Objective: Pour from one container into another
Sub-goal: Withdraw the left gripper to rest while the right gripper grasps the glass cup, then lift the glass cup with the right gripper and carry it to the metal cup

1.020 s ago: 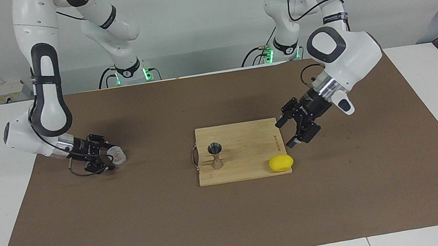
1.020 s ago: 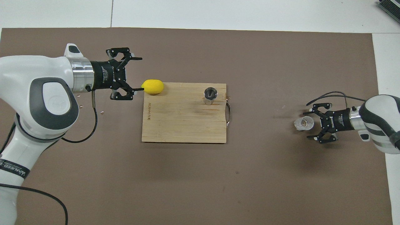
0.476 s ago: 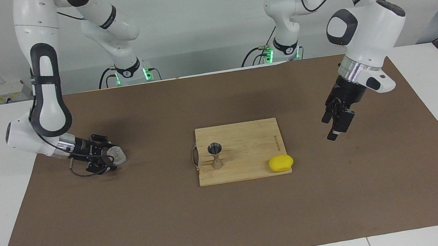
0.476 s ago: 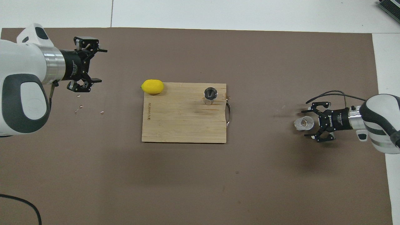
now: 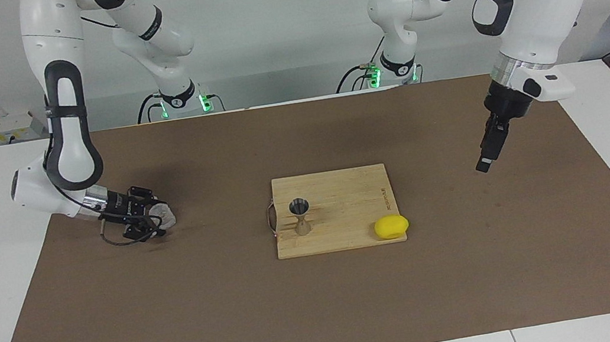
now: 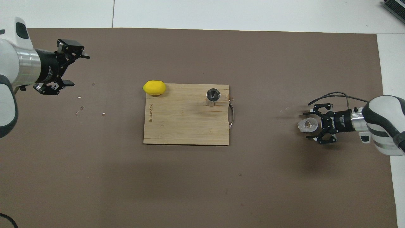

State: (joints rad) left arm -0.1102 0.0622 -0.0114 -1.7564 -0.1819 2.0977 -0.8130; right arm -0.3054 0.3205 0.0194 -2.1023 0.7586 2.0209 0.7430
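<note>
The small clear cup (image 5: 164, 216) (image 6: 307, 124) stands on the brown mat toward the right arm's end of the table. My right gripper (image 5: 153, 220) (image 6: 307, 125) lies low at the mat, open, one fingertip on each side of the cup. The steel hourglass jigger (image 5: 301, 217) (image 6: 212, 95) stands upright on the wooden cutting board (image 5: 344, 198) (image 6: 183, 123), near the board's handle end. My left gripper (image 5: 484, 165) (image 6: 79, 70) hangs open and empty in the air over bare mat, off the board toward the left arm's end.
A yellow lemon (image 5: 391, 226) (image 6: 154, 87) lies at the board's corner farthest from the robots, on the left arm's side. A few small shiny specks (image 6: 80, 107) dot the mat under the left arm. The brown mat (image 5: 325, 311) covers most of the white table.
My left arm has swung away from the lemon and board, rising and moving out toward its own end of the table. The right gripper has stayed at the cup.
</note>
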